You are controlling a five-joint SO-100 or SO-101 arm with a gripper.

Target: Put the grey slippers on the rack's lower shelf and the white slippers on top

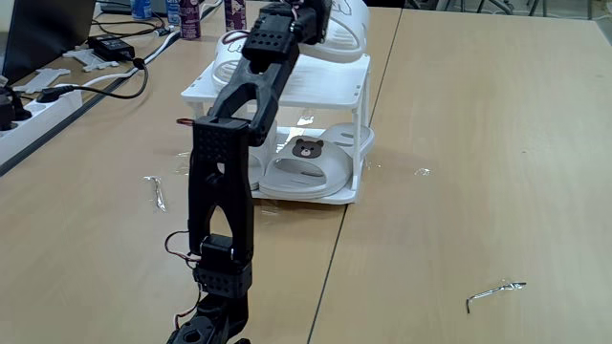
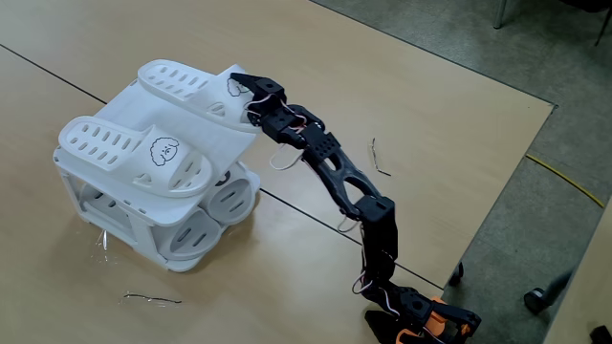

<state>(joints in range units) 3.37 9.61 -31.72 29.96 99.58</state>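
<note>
- While no brand name or legible writing shows anywhere, the slippers carry printed faces: a dark brown bear face on the strap of a light grey rubber slide slipper (image 1: 308, 164), and outlined fluffy dog faces on the straps of the white rubber slide slippers (image 2: 143, 151).
- Both white slippers lie side by side on the slotted top panel of the small white plastic two-tier rack (image 2: 115, 225), right side up, one nearer the camera in the high fixed view and one farther (image 2: 196, 88).
- The grey slippers rest on the rack's glossy white lower shelf (image 1: 316, 197); in the high fixed view their rounded ends (image 2: 222, 203) stick out from under the top panel, two of them next to each other.
- The black two-finger gripper (image 2: 239, 88) sits at the strap of the farther white slipper, right at its dog face. The jaws look to be set around or against that strap's edge, but how far apart they stand I cannot tell: they are out of frame in the low fixed view and too small in the high one.
- The black arm (image 1: 222, 182) reaches from its base at the table's near edge up and over the rack top.
- A light wooden table (image 1: 478, 143) carries the rack; a bent piece of wire (image 1: 495, 290) lies well apart on the right in the low fixed view, and a white power strip with black cables (image 1: 43, 103) sits at the left edge.
</note>
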